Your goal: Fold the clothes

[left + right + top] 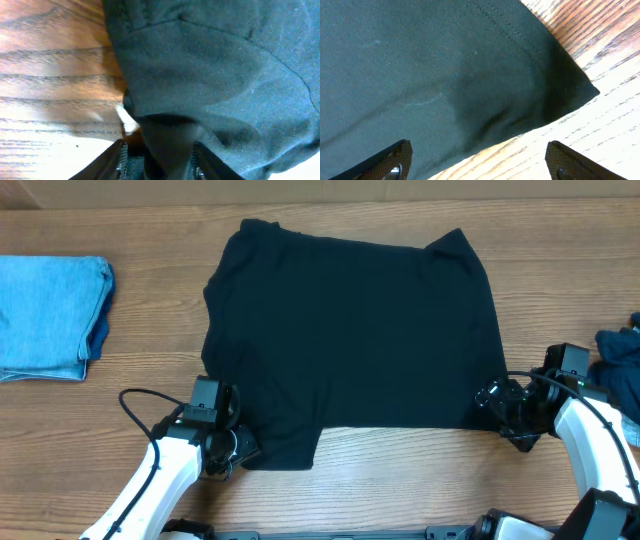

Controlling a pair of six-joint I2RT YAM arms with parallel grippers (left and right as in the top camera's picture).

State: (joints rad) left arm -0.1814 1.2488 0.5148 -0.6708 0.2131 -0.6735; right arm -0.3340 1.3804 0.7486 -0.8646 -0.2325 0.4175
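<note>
Overhead: high, straight down, far; wide stretch of tabletop (150, 310), entire black T-shirt (350, 340), both arms at near edge. Left wrist: very close, low, facing past left tool (157, 165) onto T-shirt's near-left corner. Right wrist: close, angled down past right tool (480, 162) onto near-right corner. Both corners also in overhead.

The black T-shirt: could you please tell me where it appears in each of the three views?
Overhead: the black T-shirt lies spread flat at centre.
Left wrist: it fills the upper right, with a fold lying between the fingers of the left end effector.
Right wrist: it covers the upper left, one corner pointing right.
Shared landmark: the wood-grain table, seen beside the shirt in every view.
</note>
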